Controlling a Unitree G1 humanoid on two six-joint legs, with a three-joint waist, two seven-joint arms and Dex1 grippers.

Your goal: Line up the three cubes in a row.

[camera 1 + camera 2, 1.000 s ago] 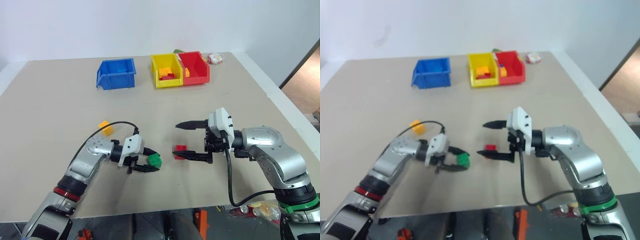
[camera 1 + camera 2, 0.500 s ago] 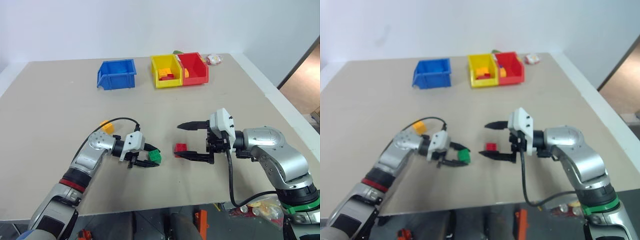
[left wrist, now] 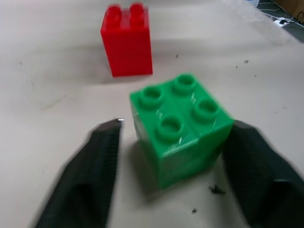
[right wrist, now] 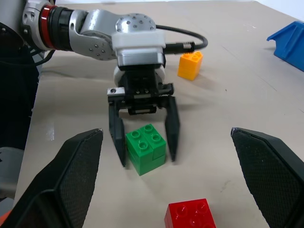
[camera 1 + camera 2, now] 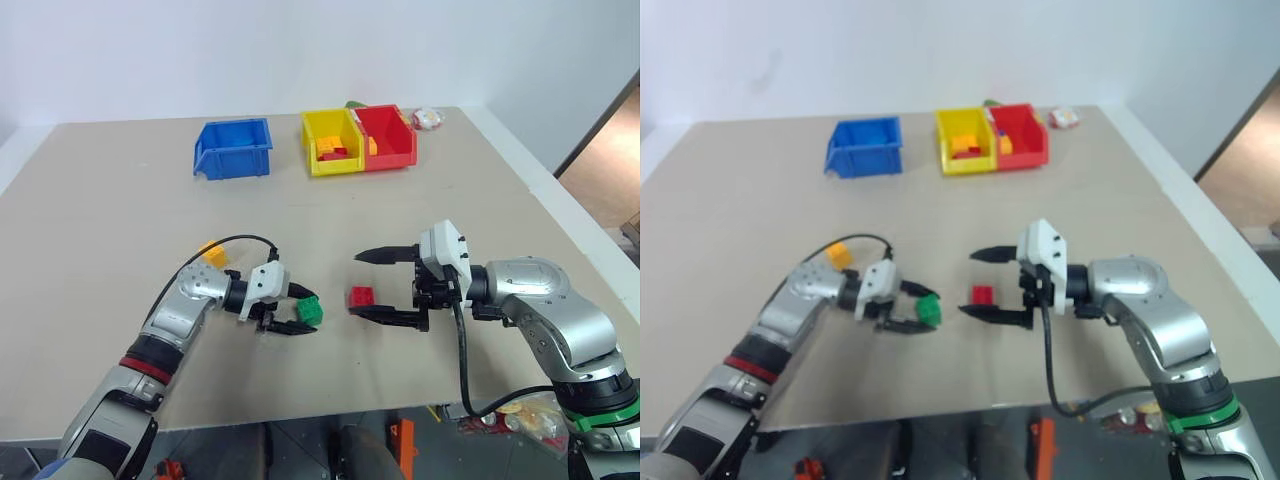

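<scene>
Both head views look forward and down over the bench (image 5: 100,200) from the robot's side. The left wrist view sits close on the green cube (image 3: 183,126), facing the red cube (image 3: 127,40). The right wrist view faces the green cube from the opposite side.

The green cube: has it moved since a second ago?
No. The green cube still sits in the same spot near the red cube, with the left claw open around it.

Beige table (image 5: 120,210) against plain white wall (image 5: 200,50); cluttered floor (image 5: 520,420) below table edge.
</scene>
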